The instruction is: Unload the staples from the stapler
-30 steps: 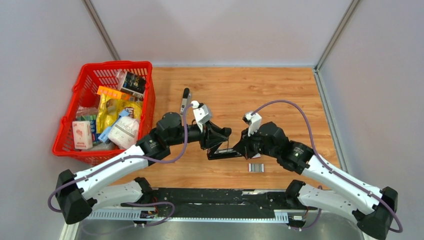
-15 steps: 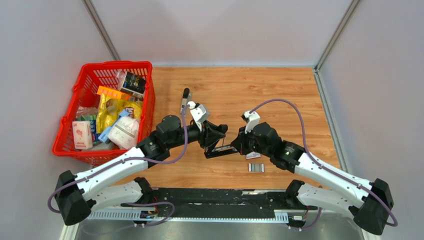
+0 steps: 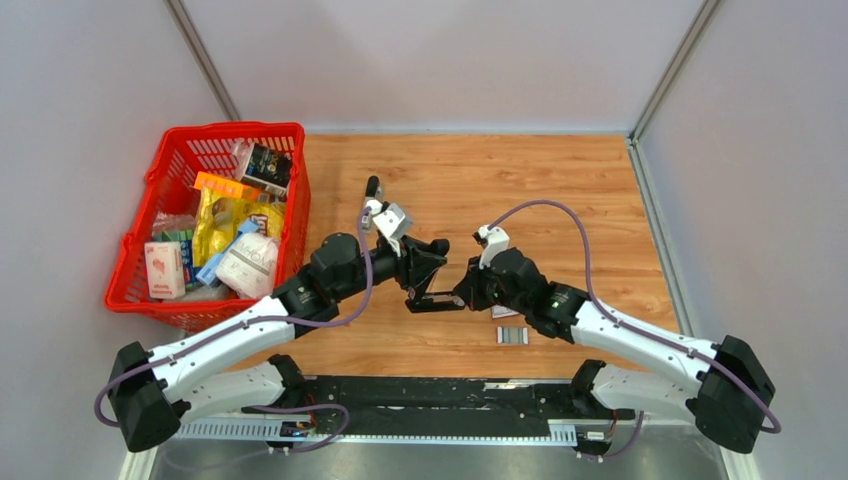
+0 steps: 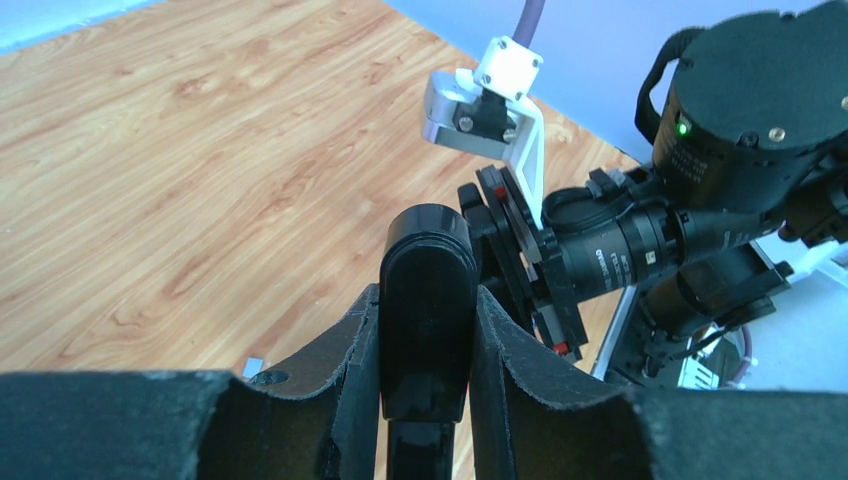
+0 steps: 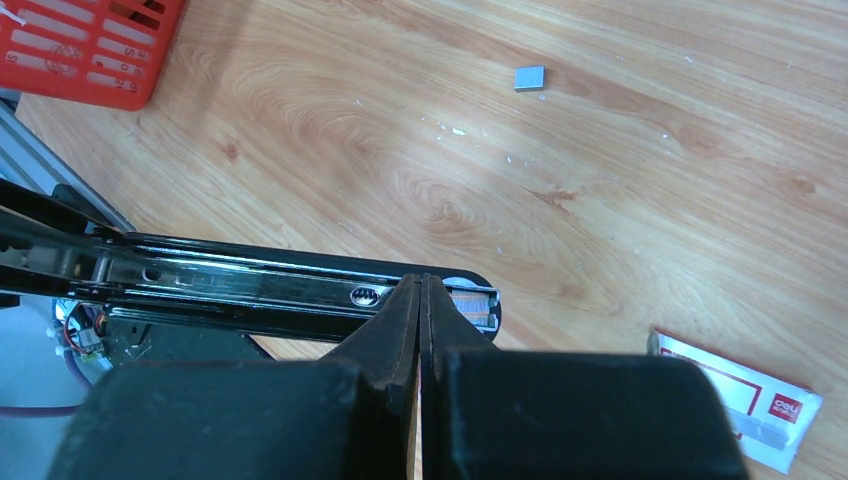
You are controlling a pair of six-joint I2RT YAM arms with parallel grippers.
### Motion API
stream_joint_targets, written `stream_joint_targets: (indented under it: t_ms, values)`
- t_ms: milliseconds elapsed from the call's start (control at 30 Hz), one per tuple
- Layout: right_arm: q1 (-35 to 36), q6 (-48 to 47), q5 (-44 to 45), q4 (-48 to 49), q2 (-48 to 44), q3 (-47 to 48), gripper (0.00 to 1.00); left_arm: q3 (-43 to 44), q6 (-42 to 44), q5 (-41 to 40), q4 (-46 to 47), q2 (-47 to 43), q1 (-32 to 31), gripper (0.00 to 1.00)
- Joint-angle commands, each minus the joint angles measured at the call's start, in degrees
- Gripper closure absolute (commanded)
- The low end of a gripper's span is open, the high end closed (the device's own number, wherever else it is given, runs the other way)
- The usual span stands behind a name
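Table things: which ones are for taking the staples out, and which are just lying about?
For the job:
- stapler
- staples inside it
- loose staple strip
- small staple bit

Just lying about:
- red basket
- white-and-red box

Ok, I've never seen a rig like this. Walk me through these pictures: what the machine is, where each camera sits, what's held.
Two robot arms share a wooden table. One picture looks down from above; the other two come from cameras on each wrist. The left fingers are shut on a black stapler, opened out. The right fingers are closed, tips at its metal rail. On the table lie a staple strip, a small white-and-red box and a red basket of packets.
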Motion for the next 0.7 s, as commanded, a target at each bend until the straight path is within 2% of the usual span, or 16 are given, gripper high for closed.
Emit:
stream_joint_targets:
  t_ms: [0, 367, 667]
  values:
    - [1.2, 2.1, 1.2, 4.4, 1.6, -1.4, 1.0, 0.0, -2.6, -4.9, 10.7, -3.2, -0.1, 1.0]
    - [3.8, 3.6, 3.3, 7.6, 5.8, -2.2, 1.0, -1.2, -3.5, -8.4, 12.1, -3.3, -0.2, 1.0]
    - [3.7, -1.0, 9.9, -0.9, 2.4, 2.9, 1.0, -1.7, -3.0, -8.3, 8.1, -5.4, -0.2, 1.0]
